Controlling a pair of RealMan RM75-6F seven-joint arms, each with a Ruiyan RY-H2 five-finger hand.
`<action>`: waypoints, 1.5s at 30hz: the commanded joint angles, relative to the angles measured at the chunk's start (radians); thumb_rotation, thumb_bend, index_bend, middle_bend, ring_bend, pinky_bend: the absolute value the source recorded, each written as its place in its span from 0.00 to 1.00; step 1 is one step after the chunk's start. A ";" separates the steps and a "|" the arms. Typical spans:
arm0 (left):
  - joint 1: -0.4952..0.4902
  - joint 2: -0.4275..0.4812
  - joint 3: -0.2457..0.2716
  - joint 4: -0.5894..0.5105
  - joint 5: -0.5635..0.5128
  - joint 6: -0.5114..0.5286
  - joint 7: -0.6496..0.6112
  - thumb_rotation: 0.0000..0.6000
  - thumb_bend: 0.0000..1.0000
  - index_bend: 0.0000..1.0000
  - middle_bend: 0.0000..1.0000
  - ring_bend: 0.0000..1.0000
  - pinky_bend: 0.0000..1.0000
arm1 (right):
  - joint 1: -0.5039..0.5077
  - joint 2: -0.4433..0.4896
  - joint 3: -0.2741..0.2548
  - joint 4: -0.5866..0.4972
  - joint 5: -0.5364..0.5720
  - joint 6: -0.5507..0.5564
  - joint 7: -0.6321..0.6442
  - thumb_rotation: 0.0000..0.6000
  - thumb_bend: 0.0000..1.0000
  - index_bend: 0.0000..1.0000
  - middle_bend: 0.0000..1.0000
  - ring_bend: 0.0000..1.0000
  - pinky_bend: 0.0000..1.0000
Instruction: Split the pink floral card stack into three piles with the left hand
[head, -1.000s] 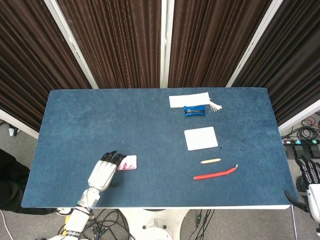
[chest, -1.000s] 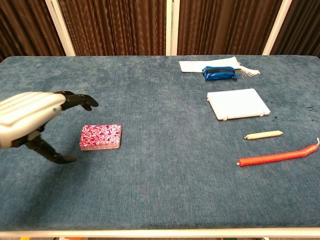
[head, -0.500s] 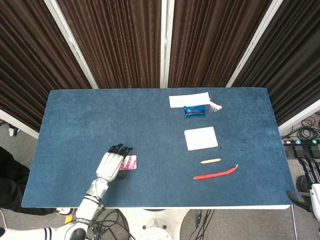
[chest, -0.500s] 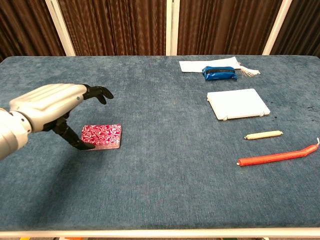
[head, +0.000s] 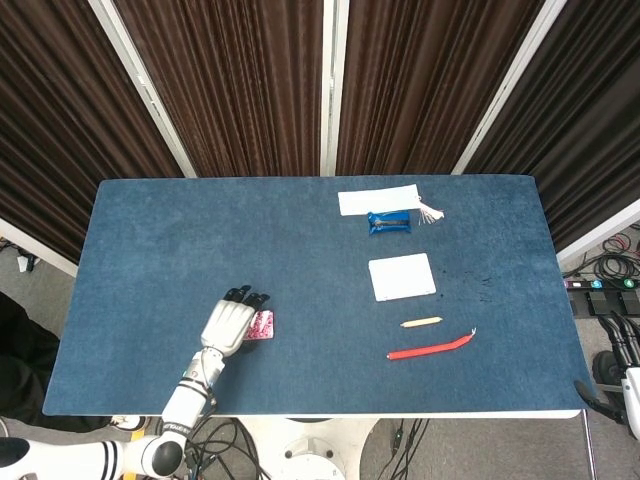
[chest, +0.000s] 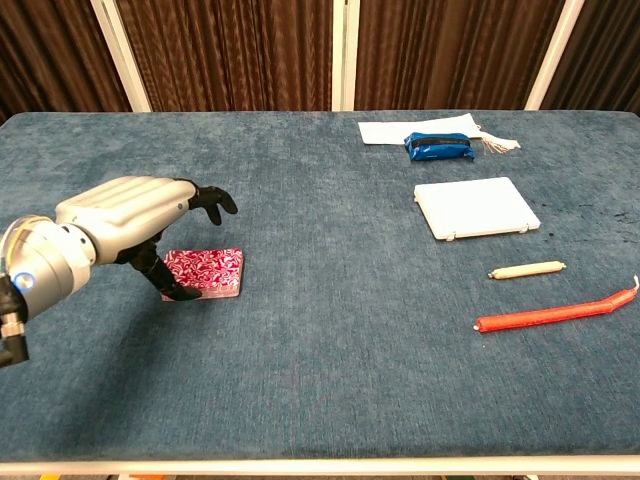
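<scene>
The pink floral card stack (chest: 212, 272) lies flat on the blue table (chest: 320, 380), left of centre; the head view shows only its right part (head: 266, 325). My left hand (chest: 138, 214) arches over the stack's left half with its fingers (chest: 212, 197) spread above the cards and holding nothing. The dark thumb (chest: 172, 288) reaches down to the stack's near left edge; whether it touches is hard to tell. The same hand (head: 229, 322) covers only the left part of the stack from above. My right hand (head: 633, 384) barely shows at the frame's right edge, off the table, its fingers unclear.
On the right half lie a white sheet (chest: 415, 130), a blue pouch (chest: 438, 146), a white pad (chest: 475, 207), a beige stick (chest: 526, 270) and a red stick (chest: 555, 313). Dark curtains stand behind the table's far edge.
My left hand has moved right and forward from beside the stack to over its left half, and the thumb has come down to the near edge. The cards have not shifted.
</scene>
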 joint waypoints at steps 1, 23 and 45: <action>-0.008 -0.004 0.003 0.012 -0.019 0.000 0.003 1.00 0.16 0.20 0.24 0.09 0.17 | 0.000 -0.001 0.000 0.002 0.000 -0.001 0.000 1.00 0.11 0.00 0.00 0.00 0.00; -0.051 -0.012 0.021 0.048 -0.099 0.009 -0.023 1.00 0.16 0.30 0.31 0.12 0.17 | 0.002 -0.007 0.001 0.015 0.008 -0.010 0.007 1.00 0.11 0.00 0.00 0.00 0.00; -0.075 -0.019 0.033 0.078 -0.125 0.015 -0.050 1.00 0.17 0.34 0.35 0.12 0.17 | 0.004 -0.008 0.002 0.020 0.013 -0.018 0.011 1.00 0.11 0.00 0.00 0.00 0.00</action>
